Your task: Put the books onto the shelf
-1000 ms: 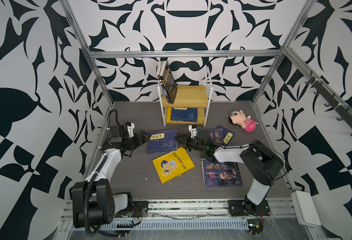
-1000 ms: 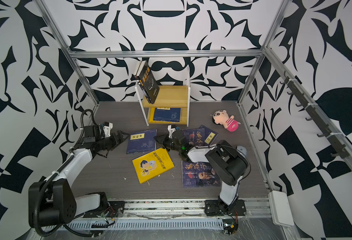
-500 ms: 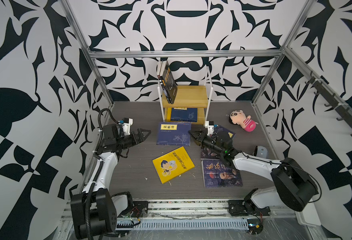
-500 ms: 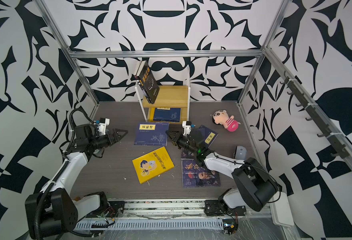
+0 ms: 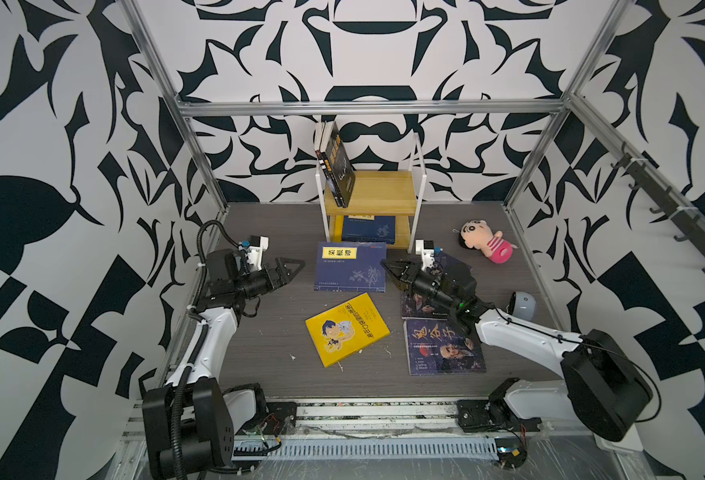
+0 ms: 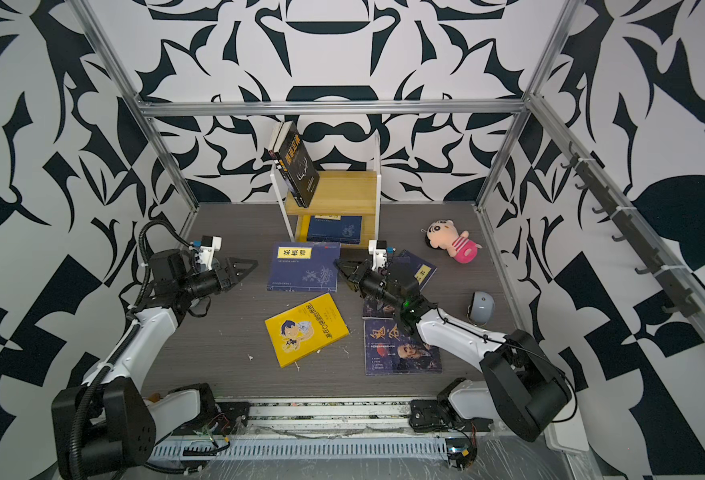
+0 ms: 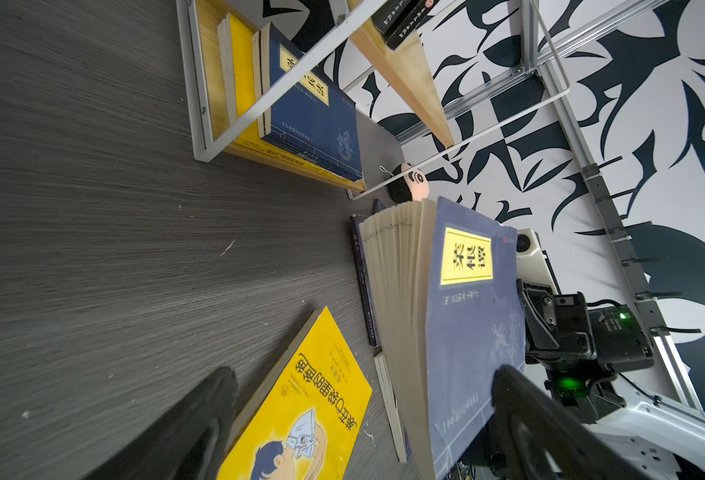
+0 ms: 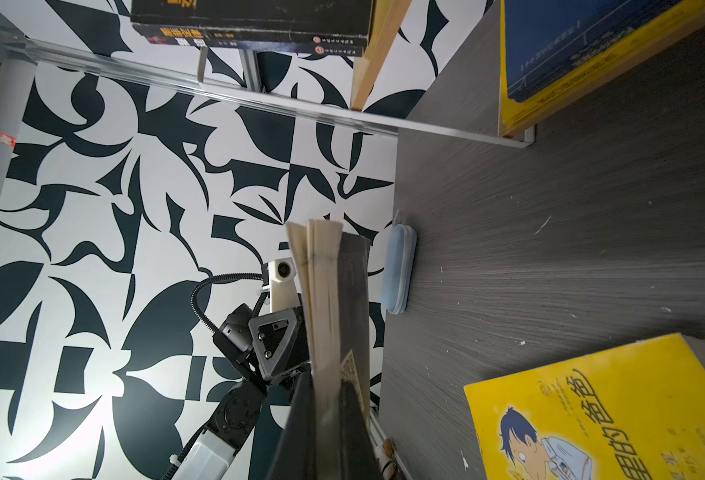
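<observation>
While right gripper [image 5: 385, 263] clamps navy book [image 5: 351, 268], left gripper [image 5: 294, 270] splayed, shelf [image 5: 384, 191] holding black books [image 5: 338, 166] above, blue volume [image 5: 367, 229] below.

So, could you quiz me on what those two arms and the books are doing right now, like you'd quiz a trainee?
1. True or false: the left gripper is holding a book.
2. What holds the navy book with the yellow label? A) the right gripper B) the left gripper C) nothing, it lies loose
3. Where do the black books stand?

Key:
1. False: its jaws are open and empty.
2. A
3. On the top board of the shelf, leaning against its white frame.
</observation>
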{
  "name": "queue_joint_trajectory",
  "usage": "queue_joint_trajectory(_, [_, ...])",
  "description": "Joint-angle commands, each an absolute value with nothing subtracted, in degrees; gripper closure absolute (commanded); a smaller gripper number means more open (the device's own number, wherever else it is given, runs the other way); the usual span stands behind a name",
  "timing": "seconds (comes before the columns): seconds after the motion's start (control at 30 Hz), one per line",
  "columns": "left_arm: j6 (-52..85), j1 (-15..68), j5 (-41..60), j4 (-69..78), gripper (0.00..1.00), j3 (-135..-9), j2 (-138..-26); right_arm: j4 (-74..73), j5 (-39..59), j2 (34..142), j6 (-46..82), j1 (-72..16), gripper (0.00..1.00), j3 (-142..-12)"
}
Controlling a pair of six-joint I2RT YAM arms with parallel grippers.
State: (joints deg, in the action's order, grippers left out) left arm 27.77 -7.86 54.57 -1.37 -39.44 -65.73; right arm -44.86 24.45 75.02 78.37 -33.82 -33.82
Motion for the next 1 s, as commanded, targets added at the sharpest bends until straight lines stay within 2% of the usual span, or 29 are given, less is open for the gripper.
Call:
queue_joint_trajectory(0.0, [28.9, -6.6, 57.6, 1.5, 0.00, -39.1, -66.1, -50.0, 25.9, 73.8, 79.7, -33.8, 1.00, -34.2])
queue_joint_trajectory(0.23, [29.6, -4.4, 56.9, 2.4, 0.03, -39.2, -67.5, -55.2, 27.8, 77.5, 80.7, -35.8, 1.00, -34.3])
queue_joint_trajectory(0.37, [30.3, -2.4, 57.0, 2.5, 0.14, -39.0, -68.0, -56.4, 27.1, 78.6, 80.9, -36.9, 1.00, -34.5])
queue_joint_trajectory(0.6, [31.5, -0.1, 54.7, 2.5, 0.40, -38.5, -69.2, -58.3, 27.5, 81.4, 82.0, -37.0, 1.00, -34.9])
queue_joint_trajectory(0.67, [31.8, 0.5, 54.7, 2.6, 0.45, -38.7, -69.6, -58.7, 27.0, 81.3, 82.0, -37.0, 1.00, -34.2])
queue_joint_trajectory(0.8, [32.6, 0.8, 54.9, 2.6, 0.65, -39.2, -69.5, -57.9, 27.0, 81.4, 81.2, -37.0, 1.00, -34.1])
queue_joint_trajectory(0.97, [32.7, 0.6, 55.2, 2.4, 0.99, -39.4, -69.0, -57.2, 26.3, 81.7, 80.7, -36.8, 1.00, -32.9])
